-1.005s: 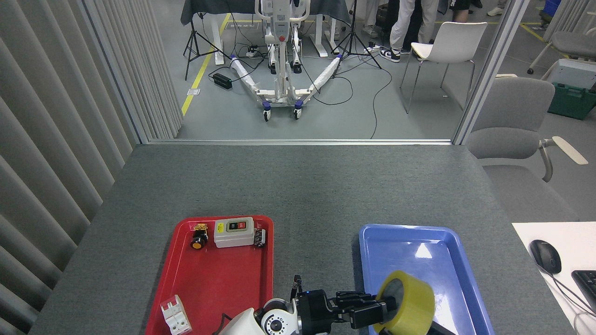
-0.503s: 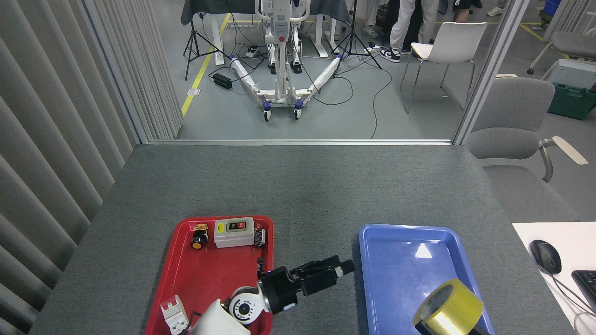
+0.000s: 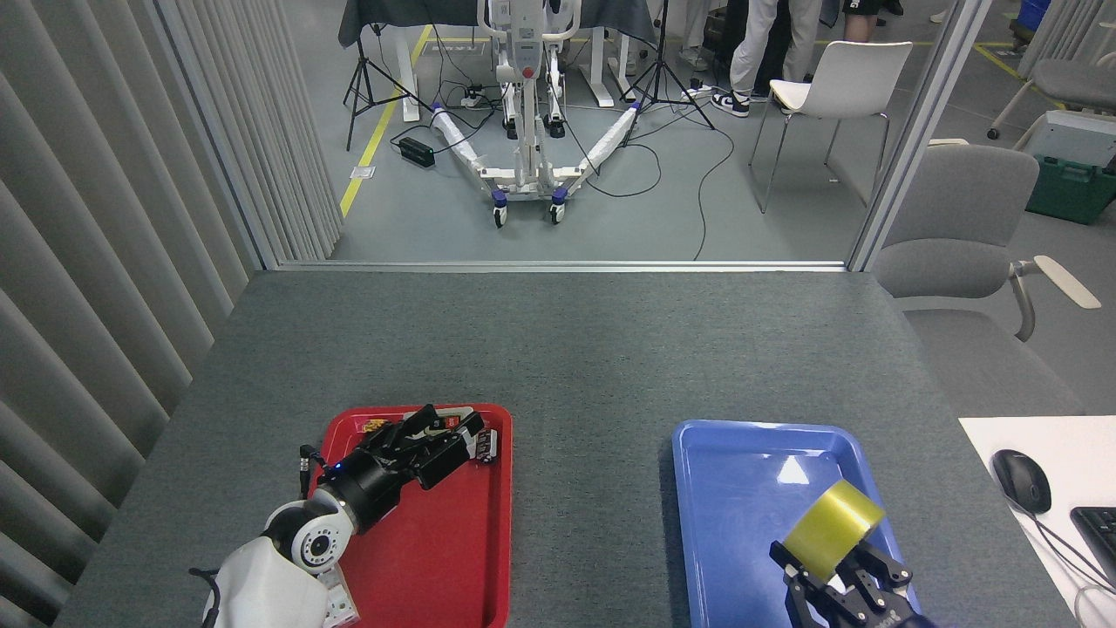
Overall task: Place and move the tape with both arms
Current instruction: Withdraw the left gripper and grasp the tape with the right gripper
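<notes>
Moved since earlier: the left tool (image 3: 436,445) has swung from the gap between the trays to over the far end of the red tray (image 3: 453,558); the tape (image 3: 828,529) has gone rightward and turned, so its yellow band now faces the camera instead of its open core.

Tape position: over the near right part of the blue tray (image 3: 750,453), held above the tray floor as far as I can judge; whether it touches the floor cannot be told.

Right tool (image 3: 841,576): its black fingers are pinching the tape from below, low at the frame's bottom edge.

Left tool: dark and seen along its length over the small parts at the tray's far end; its fingers are spread wide open.

Risk, roll: the tape is round and held at its lower side only; released tilted, it could roll over the blue tray's near rim and off the surface (image 3: 575,349).

Risk, left side: the left tool is close above the small parts and could knock them if it drops.

Edges: the blue tray's near end and the right tool run out of frame, so the surface's near edge is unseen.

Open room: the far half of the surface and the strip between the trays.
</notes>
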`<action>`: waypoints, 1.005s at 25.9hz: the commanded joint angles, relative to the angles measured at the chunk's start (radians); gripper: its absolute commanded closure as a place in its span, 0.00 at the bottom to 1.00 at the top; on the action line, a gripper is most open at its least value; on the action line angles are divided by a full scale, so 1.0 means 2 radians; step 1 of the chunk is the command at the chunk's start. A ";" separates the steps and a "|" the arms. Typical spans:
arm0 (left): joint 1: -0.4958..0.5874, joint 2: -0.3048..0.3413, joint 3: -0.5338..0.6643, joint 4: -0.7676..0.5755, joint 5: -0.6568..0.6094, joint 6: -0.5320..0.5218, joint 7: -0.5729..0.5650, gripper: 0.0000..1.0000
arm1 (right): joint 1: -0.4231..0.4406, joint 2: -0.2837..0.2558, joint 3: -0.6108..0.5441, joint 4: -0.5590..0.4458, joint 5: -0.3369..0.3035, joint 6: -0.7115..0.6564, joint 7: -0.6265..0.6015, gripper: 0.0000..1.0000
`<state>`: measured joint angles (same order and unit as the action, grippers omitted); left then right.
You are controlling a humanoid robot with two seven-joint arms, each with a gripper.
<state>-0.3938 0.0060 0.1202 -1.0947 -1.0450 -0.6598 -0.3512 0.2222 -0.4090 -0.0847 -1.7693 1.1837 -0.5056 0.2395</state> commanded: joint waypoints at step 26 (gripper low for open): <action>0.153 -0.016 -0.079 -0.183 -0.201 0.249 0.222 0.00 | -0.230 -0.021 0.132 0.104 -0.112 0.343 0.513 1.00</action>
<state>-0.1193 -0.0470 -0.0421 -1.4606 -1.4507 -0.1146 0.0917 -0.2213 -0.4708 0.1624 -1.5701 0.9623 0.1684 1.2366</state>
